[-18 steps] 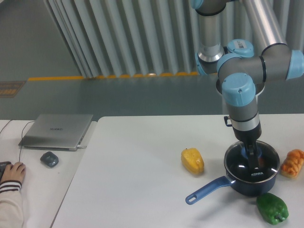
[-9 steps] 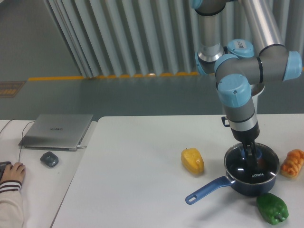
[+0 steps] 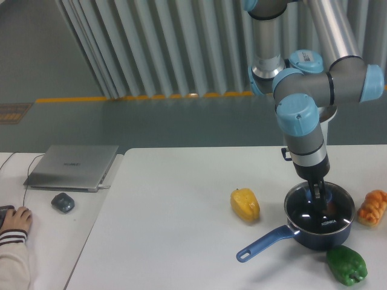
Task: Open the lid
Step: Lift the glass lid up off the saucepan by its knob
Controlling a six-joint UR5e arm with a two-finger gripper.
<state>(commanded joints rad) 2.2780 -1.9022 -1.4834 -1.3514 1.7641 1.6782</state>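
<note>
1 risk for you: the gripper sits at the lid's knob on the saucepan, grip unreadable; a weak pinch drops glass, or drags the pan.

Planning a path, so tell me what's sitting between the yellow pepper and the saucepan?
Nothing: the camera view shows bare white table between the yellow pepper and the saucepan.

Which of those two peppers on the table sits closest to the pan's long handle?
The yellow pepper, left of the saucepan, just above its handle; the green pepper and bread roll sit on the pan's right.
</note>
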